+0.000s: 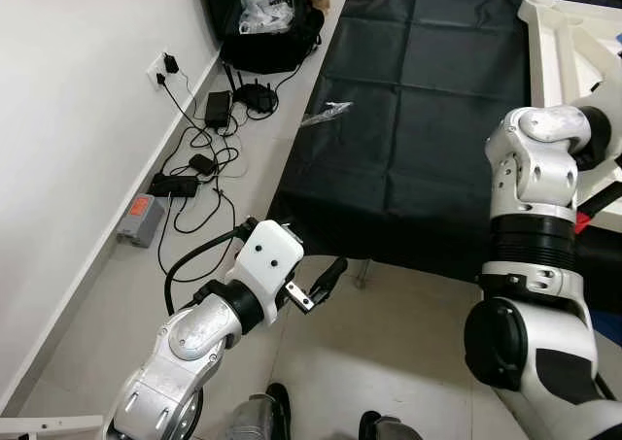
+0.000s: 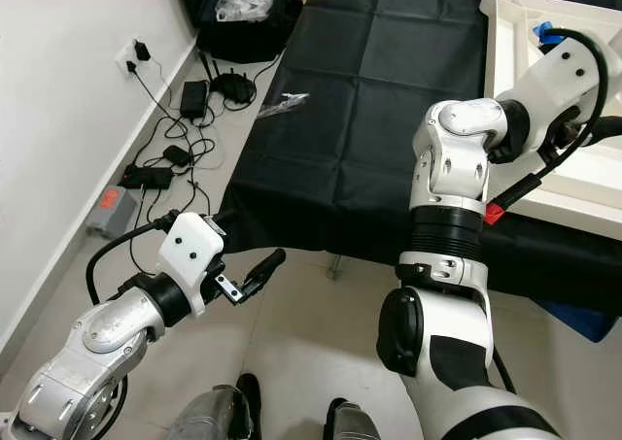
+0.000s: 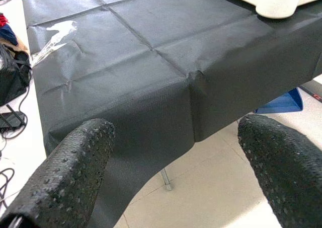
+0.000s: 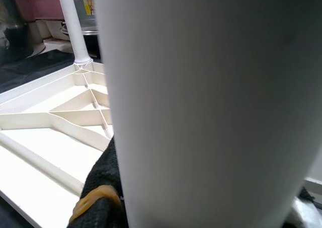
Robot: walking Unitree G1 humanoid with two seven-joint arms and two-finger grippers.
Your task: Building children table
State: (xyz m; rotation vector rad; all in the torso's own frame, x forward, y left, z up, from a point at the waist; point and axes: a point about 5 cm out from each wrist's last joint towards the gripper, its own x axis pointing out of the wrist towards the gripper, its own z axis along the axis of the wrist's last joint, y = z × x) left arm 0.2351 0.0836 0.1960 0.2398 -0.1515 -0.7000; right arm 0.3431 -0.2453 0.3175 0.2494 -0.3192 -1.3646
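A thick white tube (image 4: 211, 107), perhaps a table leg, blocks my right wrist view, hiding most of my fingers. The white tabletop (image 2: 544, 100) runs off the frame's right edge.

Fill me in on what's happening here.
The robot is building a small white table. The tabletop lies underside up on a black cloth over a work surface. The right arm reaches over to it, and the right wrist view shows a white leg close up, with another leg already standing at a far corner. The left gripper hangs with jaws open, holding nothing, by the cloth's near corner.
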